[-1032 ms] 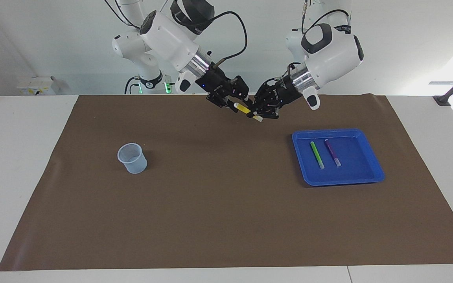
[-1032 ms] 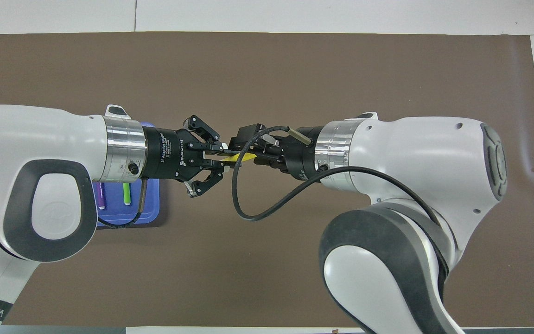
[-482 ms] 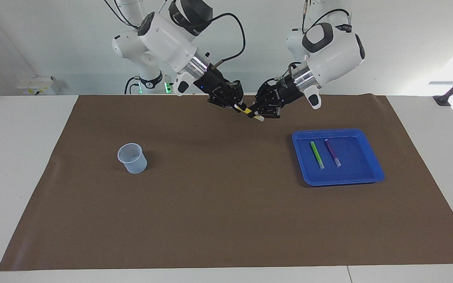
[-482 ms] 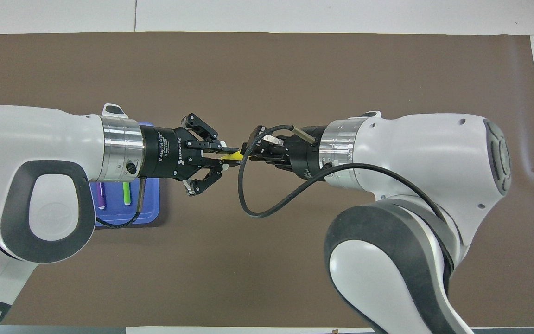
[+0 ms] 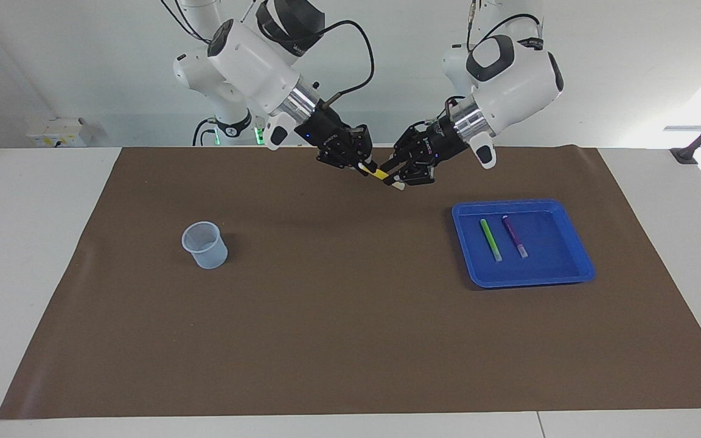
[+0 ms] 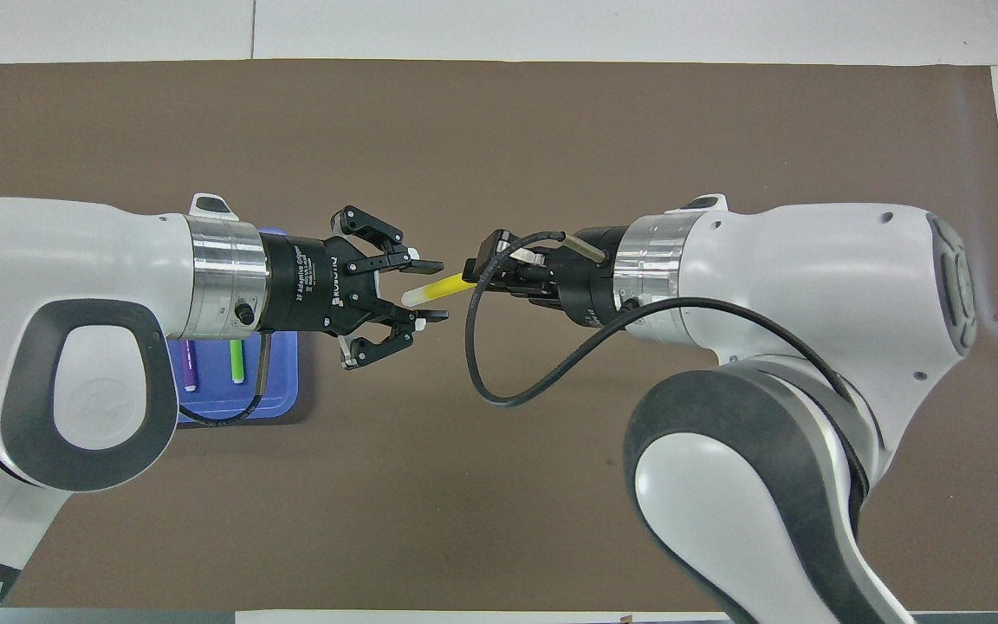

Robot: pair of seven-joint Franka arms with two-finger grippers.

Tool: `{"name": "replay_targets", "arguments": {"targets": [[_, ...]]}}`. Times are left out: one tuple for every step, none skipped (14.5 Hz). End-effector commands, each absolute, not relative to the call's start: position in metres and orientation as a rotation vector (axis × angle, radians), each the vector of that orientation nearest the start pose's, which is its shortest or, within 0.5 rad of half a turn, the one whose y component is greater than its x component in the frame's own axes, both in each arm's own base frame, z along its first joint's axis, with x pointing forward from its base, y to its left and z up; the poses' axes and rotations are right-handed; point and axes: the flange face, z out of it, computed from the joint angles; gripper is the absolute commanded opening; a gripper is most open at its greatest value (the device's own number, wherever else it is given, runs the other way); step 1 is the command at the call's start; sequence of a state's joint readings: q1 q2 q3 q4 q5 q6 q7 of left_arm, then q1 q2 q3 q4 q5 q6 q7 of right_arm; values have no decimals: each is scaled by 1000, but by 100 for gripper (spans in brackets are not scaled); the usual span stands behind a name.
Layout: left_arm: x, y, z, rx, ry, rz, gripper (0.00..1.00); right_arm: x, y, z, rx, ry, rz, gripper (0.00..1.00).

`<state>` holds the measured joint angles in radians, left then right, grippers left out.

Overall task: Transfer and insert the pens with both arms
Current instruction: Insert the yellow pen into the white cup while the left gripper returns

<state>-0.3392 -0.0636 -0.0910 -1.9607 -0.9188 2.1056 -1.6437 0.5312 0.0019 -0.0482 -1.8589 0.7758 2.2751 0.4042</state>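
Observation:
The yellow pen (image 6: 449, 285) (image 5: 380, 174) hangs in the air over the brown mat (image 5: 350, 316), between the two arms. My right gripper (image 6: 469, 276) (image 5: 363, 166) is shut on its yellow end. My left gripper (image 6: 432, 291) (image 5: 397, 177) is open, its fingers spread on either side of the pen's pale end without touching it. The green pen (image 5: 490, 239) (image 6: 237, 362) and the purple pen (image 5: 515, 236) (image 6: 190, 366) lie side by side in the blue tray (image 5: 530, 281).
The blue tray (image 6: 282, 407) sits toward the left arm's end of the table, mostly hidden under the left arm in the overhead view. A clear plastic cup (image 5: 205, 244) stands upright on the mat toward the right arm's end.
The right gripper closed on the yellow pen, then the left gripper opened and let go. The right gripper has drawn back slightly with the pen.

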Motion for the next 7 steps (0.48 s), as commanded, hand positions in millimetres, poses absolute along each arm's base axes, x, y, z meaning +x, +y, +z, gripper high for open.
{"name": "replay_targets", "arguments": {"targets": [[501, -245, 540, 1694, 1755, -762, 100, 528, 274, 562, -2389, 305, -70, 0], [503, -234, 538, 1774, 1722, -711, 100, 530, 266, 559, -2456, 213, -101, 0], [506, -226, 538, 1840, 1694, -668, 100, 533, 252, 558, -2508, 148, -107, 0], [509, -214, 537, 1888, 1675, -634, 100, 539, 231, 557, -2556, 77, -113, 0], [512, -202, 536, 1948, 1646, -599, 100, 543, 217, 556, -2606, -9, -133, 0], [514, -189, 533, 2014, 1614, -571, 100, 547, 204, 559, -2667, -96, -161, 0], [516, -169, 529, 2101, 1564, -539, 100, 554, 182, 562, -2758, -183, -185, 0]]}}
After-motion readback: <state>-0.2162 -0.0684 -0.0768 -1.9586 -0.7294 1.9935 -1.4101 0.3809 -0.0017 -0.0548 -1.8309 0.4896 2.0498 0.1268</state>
